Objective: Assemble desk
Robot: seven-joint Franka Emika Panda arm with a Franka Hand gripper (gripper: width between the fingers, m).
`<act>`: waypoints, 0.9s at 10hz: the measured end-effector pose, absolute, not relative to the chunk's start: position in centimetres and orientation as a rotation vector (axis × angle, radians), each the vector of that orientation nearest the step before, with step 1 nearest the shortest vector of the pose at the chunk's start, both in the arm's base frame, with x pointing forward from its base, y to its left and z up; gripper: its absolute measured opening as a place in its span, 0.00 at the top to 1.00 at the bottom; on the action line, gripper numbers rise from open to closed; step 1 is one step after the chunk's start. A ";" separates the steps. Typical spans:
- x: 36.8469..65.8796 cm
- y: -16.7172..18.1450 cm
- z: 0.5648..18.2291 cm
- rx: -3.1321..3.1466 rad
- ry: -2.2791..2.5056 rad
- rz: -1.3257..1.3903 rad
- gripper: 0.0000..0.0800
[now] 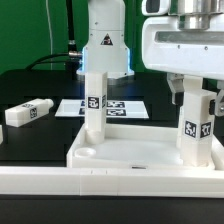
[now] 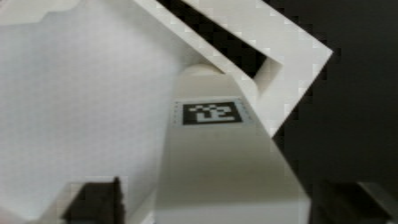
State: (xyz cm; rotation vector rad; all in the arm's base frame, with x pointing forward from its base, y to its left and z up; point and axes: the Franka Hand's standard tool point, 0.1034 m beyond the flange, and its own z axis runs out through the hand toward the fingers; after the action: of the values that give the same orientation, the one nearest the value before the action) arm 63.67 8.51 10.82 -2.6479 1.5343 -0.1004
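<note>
White leg (image 2: 224, 150) clears gripper (image 2: 224, 198) fingers (image 2: 96, 203), shown only by wrist view.

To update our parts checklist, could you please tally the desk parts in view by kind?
Tabletop: 1
Upright legs: 2, one on the exterior view's left, one on its right
Lying leg: 1, loose on the black table
Total: 4 desk parts
</note>
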 end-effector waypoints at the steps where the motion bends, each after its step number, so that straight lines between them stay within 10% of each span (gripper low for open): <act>1: 63.6 8.5 10.8 -2.665 1.511 -0.101 0.23; 9: 63.2 9.1 10.7 -3.045 0.576 -0.096 0.19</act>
State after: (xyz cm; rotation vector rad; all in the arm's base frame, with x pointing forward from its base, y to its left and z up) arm 63.19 9.12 10.66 -3.0449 0.5758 -0.0963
